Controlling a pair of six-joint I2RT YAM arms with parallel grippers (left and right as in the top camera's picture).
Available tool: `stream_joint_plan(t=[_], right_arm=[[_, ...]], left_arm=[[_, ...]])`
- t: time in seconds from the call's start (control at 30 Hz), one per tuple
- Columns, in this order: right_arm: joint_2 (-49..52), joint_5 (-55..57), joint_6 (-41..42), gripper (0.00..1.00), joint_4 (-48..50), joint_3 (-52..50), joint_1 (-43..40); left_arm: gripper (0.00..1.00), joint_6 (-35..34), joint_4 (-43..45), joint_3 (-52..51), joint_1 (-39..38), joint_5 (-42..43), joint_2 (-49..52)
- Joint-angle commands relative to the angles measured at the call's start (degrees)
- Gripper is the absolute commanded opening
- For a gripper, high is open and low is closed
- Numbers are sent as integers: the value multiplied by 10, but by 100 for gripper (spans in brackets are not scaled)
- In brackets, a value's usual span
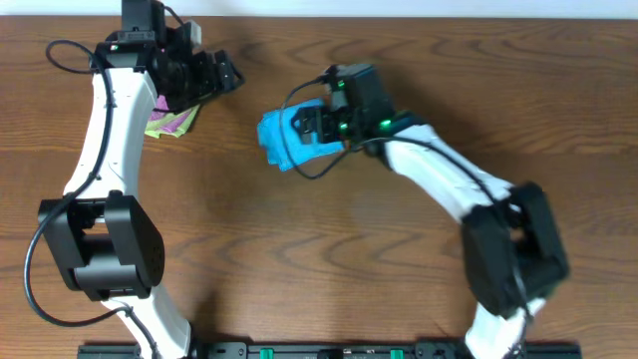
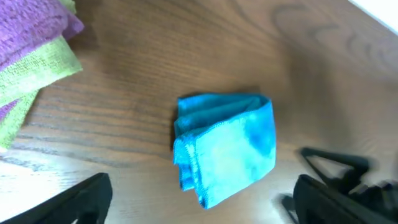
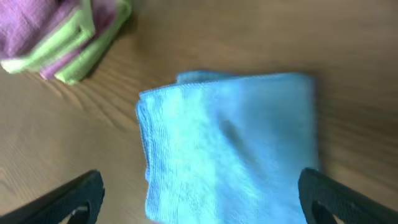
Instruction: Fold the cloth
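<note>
The sky-blue cloth (image 1: 287, 142) lies folded into a small block on the wooden table at centre. It also shows in the left wrist view (image 2: 225, 144) and in the right wrist view (image 3: 227, 146). My right gripper (image 1: 321, 122) hovers at the cloth's right edge, open, its fingers (image 3: 202, 202) straddling the cloth without holding it. My left gripper (image 1: 214, 78) is open and empty at the back left, above the purple and green cloths, its fingers (image 2: 202, 202) spread wide with the blue cloth lying beyond them.
A stack of folded purple and light green cloths (image 1: 169, 118) lies at the back left, under my left arm. It also shows in the left wrist view (image 2: 34, 53) and in the right wrist view (image 3: 59, 34). The table's back edge (image 1: 399, 12) runs along the top.
</note>
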Motion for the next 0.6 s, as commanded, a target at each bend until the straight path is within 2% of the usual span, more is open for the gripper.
stream_joint_plan(t=[0.0,0.17,0.23,0.4,0.57], right_arm=[[-65,-1,-58,99,-54,9,-27],[-142,-1,-147,99,-228,2,-80],[-176,-1,-164,99,-263,-19,-106],[-300,-2,-167,99,-259,-134,-179],[-487,-23,-167,99,-238,-299,-264]], left_arm=[[95,4,-14,10,2,13,-13],[95,-19,-28,10,2,31,-13],[95,-26,-32,9,2,31,-13],[95,-31,-49,8,2,30,-13],[95,-51,-52,1,2,40,-13]])
